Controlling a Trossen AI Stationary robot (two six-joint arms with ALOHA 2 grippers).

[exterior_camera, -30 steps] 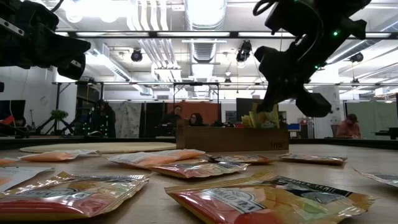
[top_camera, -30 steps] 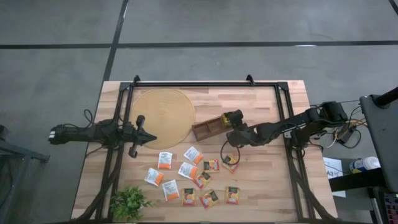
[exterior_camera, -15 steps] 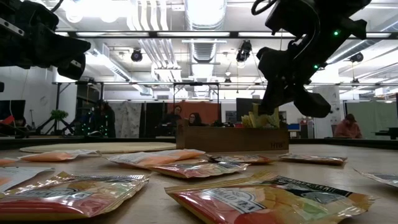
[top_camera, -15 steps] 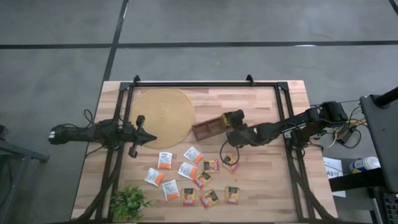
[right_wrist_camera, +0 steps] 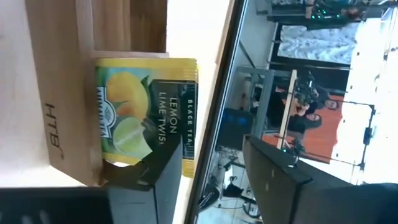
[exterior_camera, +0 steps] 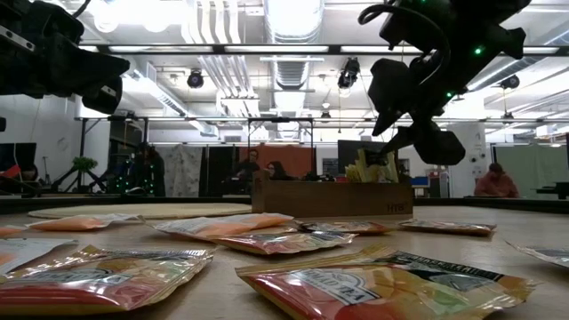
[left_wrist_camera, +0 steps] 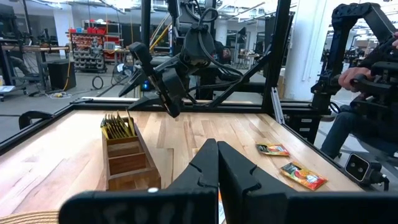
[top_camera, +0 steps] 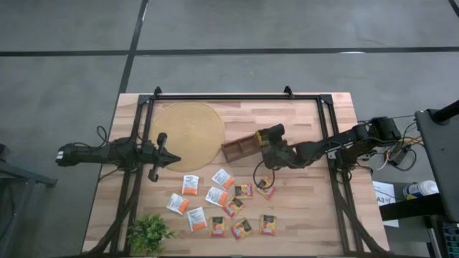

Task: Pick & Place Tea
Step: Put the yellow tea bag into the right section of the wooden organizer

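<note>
Since a second ago the right claw (exterior_camera: 411, 108) is spreading its fingers, released, above the wooden tray (top_camera: 242, 146); yellow tea bags (right_wrist_camera: 147, 111) are standing in its end compartment; others (top_camera: 219, 196) are lying on the bench (top_camera: 301, 208); the left claw (top_camera: 171, 158) is waiting clenched over the round mat (top_camera: 188, 133).

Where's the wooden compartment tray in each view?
High: wooden compartment tray mid-table, beside the round mat, at the right end effector.
Low: centre, behind the sachets.
Left wrist: left of centre.
Right wrist: left side.
Shared landmark: the yellow sachets standing in its end compartment.
</note>
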